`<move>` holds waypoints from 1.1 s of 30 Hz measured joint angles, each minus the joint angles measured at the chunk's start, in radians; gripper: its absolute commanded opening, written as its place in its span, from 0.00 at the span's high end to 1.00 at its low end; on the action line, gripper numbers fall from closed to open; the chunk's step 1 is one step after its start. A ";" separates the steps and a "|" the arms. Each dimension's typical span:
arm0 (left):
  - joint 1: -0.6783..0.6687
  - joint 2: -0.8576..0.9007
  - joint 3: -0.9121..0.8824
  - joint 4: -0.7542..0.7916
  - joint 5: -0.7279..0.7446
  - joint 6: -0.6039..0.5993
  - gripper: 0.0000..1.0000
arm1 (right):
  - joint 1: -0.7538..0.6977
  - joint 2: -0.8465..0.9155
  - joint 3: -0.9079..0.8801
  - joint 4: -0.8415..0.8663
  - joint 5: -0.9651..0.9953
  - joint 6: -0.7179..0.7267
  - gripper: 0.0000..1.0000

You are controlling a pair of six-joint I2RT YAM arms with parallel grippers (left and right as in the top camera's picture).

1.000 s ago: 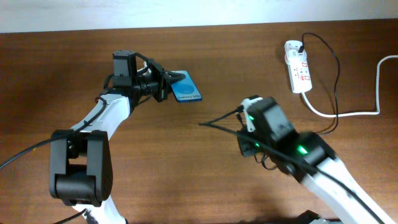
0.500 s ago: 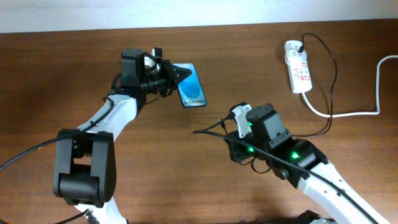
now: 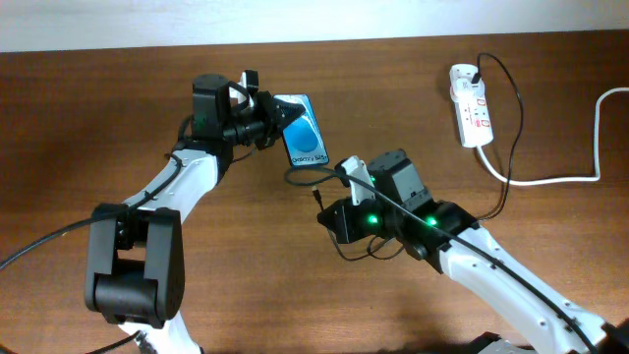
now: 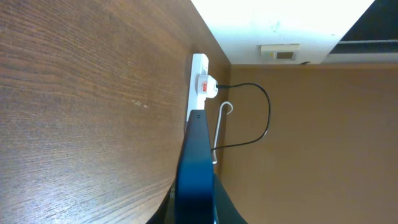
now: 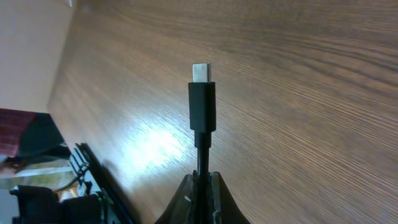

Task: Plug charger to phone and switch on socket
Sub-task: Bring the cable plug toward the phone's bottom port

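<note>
A brown wooden table (image 3: 98, 118) carries the socket (image 3: 470, 103), its white cord (image 3: 550, 181) trailing right.

Some text can be read. The phone (image 3: 303, 138), near 12 o'clock in the overhead view, bears faint white lettering on its blue screen, reading "Galaxy S25"; any further mark after it is too small to make out. In the left wrist view only its dark edge shows.

Open tabletop (image 3: 393, 108) lies between phone (image 3: 303, 138) and socket (image 3: 470, 103); the charger cable (image 3: 292, 178) loops close by the phone.
</note>
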 measured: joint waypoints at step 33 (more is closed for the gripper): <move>0.000 0.000 0.000 -0.088 0.003 -0.194 1.00 | -0.132 0.019 0.006 0.062 -0.310 0.355 0.96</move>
